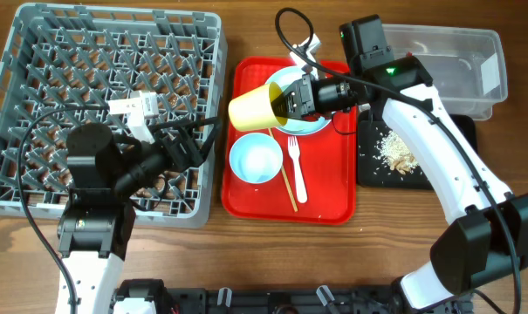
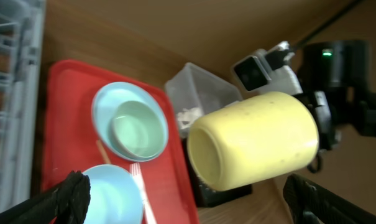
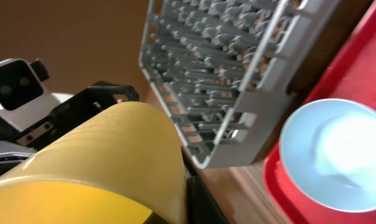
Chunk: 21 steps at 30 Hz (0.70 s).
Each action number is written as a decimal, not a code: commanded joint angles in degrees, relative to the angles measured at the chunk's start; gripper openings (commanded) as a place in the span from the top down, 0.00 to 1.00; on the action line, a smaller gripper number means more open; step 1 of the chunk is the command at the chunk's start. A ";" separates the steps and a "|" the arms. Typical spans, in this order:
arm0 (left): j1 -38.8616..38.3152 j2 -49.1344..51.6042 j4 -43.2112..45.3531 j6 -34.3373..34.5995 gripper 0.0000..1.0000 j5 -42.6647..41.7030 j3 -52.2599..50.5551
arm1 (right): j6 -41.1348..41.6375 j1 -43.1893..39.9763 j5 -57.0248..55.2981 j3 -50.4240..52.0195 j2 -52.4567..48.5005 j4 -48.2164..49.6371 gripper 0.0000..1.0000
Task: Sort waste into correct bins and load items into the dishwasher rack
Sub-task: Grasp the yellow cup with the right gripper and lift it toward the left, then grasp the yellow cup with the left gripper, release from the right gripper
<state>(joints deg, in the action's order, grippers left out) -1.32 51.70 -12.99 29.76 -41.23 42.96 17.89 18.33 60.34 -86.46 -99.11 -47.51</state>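
Observation:
My right gripper (image 1: 291,98) is shut on the small yellow cup (image 1: 254,106), held on its side above the red tray's far left corner. The cup also shows in the left wrist view (image 2: 256,140) and fills the right wrist view (image 3: 100,162). One pale green bowl (image 1: 256,160) sits on the tray. The other (image 1: 309,122) is nested in a wider pale dish behind the cup. A white fork (image 1: 297,170) and a wooden chopstick (image 1: 287,185) lie beside the bowl. My left gripper (image 1: 192,153) is open and empty at the grey rack's (image 1: 115,52) right edge.
The red tray (image 1: 333,196) lies between the rack and the bins. The black tray (image 1: 373,170) holds beige scraps (image 1: 394,150). The clear tub (image 1: 447,65) stands behind it, with something white inside in the left wrist view (image 2: 189,115). The red wrapper is out of view.

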 commanded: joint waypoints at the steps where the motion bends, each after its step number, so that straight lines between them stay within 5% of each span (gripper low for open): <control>1: 0.44 0.17 3.10 4.42 0.00 -5.77 0.76 | -1.25 0.46 7.06 -0.44 -0.07 0.39 0.96; 12: 0.44 5.46 16.46 8.70 0.04 -19.10 0.76 | 1.75 2.51 15.15 -0.44 -0.07 5.01 0.96; 21: 0.42 5.57 19.04 8.72 0.10 -25.86 0.76 | 4.74 2.73 15.19 -0.44 -0.07 7.45 0.96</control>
<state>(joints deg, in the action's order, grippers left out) -1.32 57.12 5.67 38.09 -63.79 43.03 21.12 20.86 73.54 -86.46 -99.11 -40.82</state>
